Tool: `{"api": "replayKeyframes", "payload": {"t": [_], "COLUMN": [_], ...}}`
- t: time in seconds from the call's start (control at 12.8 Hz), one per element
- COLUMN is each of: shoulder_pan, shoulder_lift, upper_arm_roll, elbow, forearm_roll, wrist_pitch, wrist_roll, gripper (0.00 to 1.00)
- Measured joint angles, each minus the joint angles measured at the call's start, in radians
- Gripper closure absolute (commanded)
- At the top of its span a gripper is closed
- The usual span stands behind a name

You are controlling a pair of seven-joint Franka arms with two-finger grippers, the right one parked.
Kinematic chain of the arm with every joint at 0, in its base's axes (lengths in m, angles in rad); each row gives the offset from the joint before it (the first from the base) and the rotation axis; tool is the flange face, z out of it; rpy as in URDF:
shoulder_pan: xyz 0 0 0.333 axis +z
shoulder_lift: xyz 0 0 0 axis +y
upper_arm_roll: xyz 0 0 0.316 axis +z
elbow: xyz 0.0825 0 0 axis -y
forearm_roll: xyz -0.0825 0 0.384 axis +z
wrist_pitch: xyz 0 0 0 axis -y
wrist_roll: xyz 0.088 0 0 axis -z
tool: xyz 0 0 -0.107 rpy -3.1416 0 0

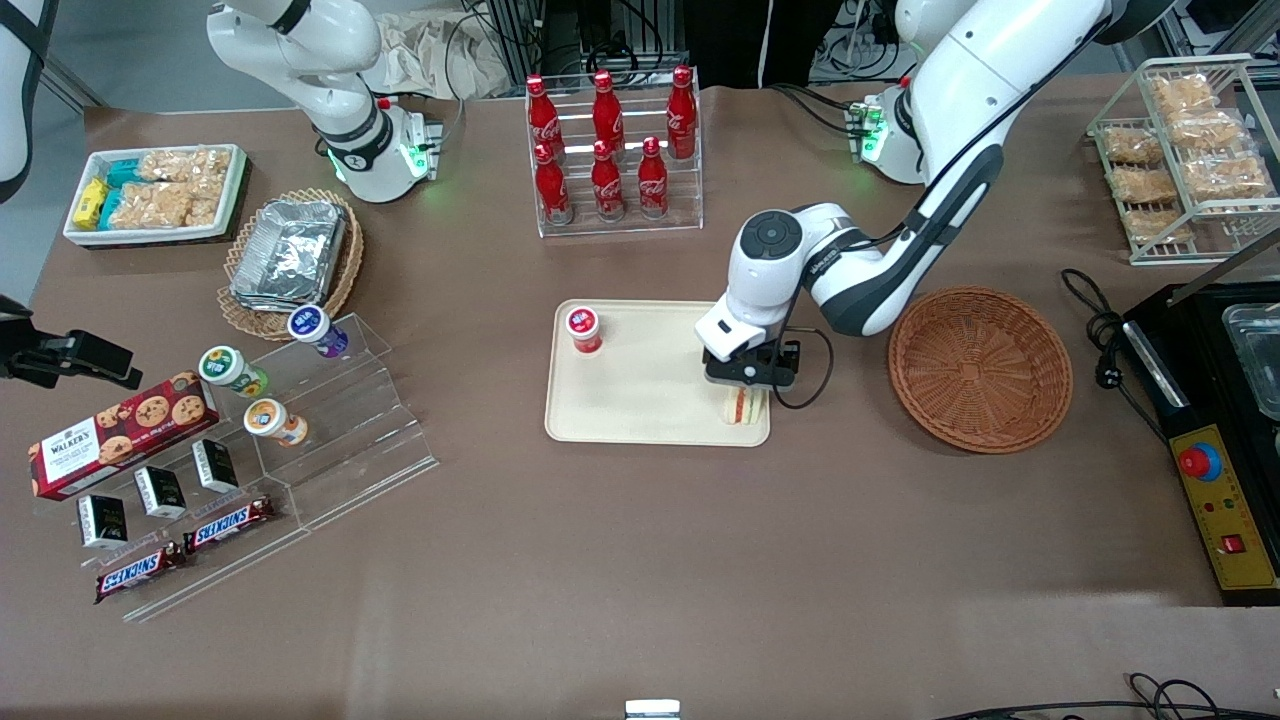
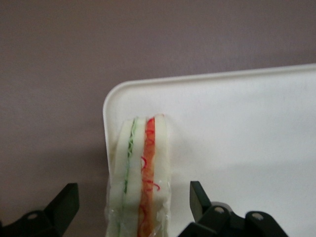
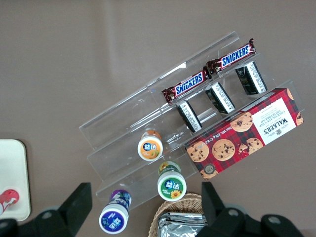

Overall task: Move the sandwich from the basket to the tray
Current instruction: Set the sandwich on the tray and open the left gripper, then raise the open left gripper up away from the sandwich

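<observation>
One gripper [image 1: 745,392] low over the tray [image 1: 640,415], fingers [image 2: 200,197] spread wide either side of the sandwich [image 2: 140,173] with gaps showing, sandwich standing on edge in the tray's corner, basket [image 1: 980,368] at its three o'clock, red-lidded cup [image 1: 584,329] at ten o'clock

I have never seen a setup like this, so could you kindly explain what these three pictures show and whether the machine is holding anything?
Two white robot arms stand at a brown table. One picture looks down from the front; the other two come from cameras on each arm's wrist. The working arm's gripper hangs over a corner of the flat cream-beige tray, its fingers open on either side of the triangular white-bread sandwich, which rests on the tray unheld. The round reddish-brown wicker basket sits beside it. A red-capped cup also stands on the tray.
</observation>
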Motion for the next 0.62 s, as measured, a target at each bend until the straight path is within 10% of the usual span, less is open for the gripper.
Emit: {"api": "replayKeyframes", "payload": {"t": [0.62], "shoulder_pan": [0.013], "shoulder_lift": [-0.223], "upper_arm_roll": [0.077], "elbow": [0.431], "forearm_roll": [-0.455], "wrist_pitch": [-0.619], "wrist_roll": [0.244], "gripper": [0.00]}}
